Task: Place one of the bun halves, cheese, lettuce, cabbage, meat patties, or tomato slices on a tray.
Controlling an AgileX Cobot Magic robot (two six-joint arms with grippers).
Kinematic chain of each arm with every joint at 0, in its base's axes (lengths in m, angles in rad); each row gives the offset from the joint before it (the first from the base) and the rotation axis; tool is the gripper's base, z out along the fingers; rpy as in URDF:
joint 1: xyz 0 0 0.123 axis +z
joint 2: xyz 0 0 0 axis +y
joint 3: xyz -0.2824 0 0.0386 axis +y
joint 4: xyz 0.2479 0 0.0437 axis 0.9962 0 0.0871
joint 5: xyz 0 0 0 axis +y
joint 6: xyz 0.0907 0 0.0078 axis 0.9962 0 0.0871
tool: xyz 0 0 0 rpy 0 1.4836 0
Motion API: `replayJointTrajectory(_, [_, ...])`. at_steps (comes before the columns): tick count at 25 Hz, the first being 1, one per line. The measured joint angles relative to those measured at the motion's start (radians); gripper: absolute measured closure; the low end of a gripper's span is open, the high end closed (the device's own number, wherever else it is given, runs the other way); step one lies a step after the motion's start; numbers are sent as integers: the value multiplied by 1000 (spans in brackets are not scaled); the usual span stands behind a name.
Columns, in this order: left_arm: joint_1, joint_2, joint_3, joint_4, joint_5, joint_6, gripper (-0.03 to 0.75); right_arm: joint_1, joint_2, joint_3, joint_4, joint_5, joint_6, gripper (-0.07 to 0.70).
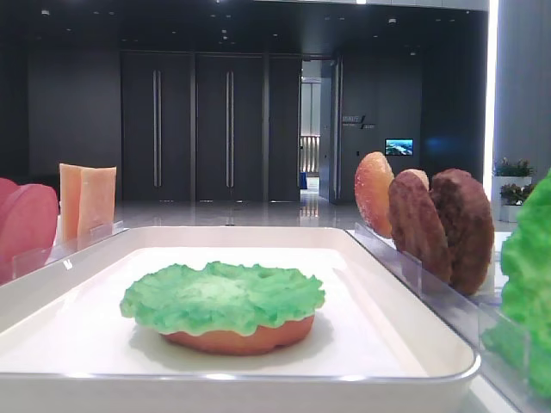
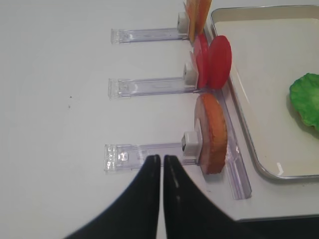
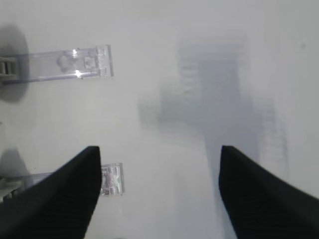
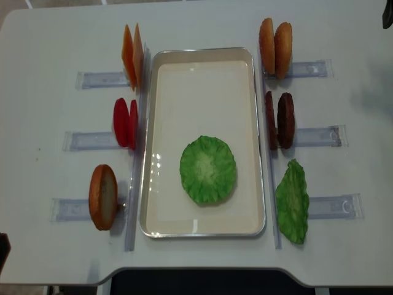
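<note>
On the white tray [image 4: 153, 123] a green lettuce leaf [image 4: 208, 169] lies flat over a bun half [image 1: 250, 335]. The left gripper [image 2: 162, 162] is clenched on nothing, hovering over the table just beside the clear rack [image 2: 144, 152] that holds 1 upright bun half [image 2: 212, 132]. The right gripper [image 3: 159, 172] is spread wide and grasps nothing, over bare tabletop near 2 rack ends [image 3: 75, 62].

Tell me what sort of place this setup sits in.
Probably a large office lobby or showroom, not a kitchen: tall dark panelled doors, a glossy reflective floor, and a small lit wall screen behind the white table of toy burger parts.
</note>
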Motion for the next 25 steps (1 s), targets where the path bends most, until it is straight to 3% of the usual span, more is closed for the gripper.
replayJointTrajectory(8, [0, 0, 0, 0, 0, 0, 702, -6, -244, 184, 0, 0, 3, 154])
replayJointTrajectory(18, [0, 0, 0, 0, 0, 0, 702, -6, -682, 560, 0, 2, 14, 154])
replayJointTrajectory(25, [0, 0, 0, 0, -1, 0, 702, -6, -1004, 704, 0, 5, 14, 155])
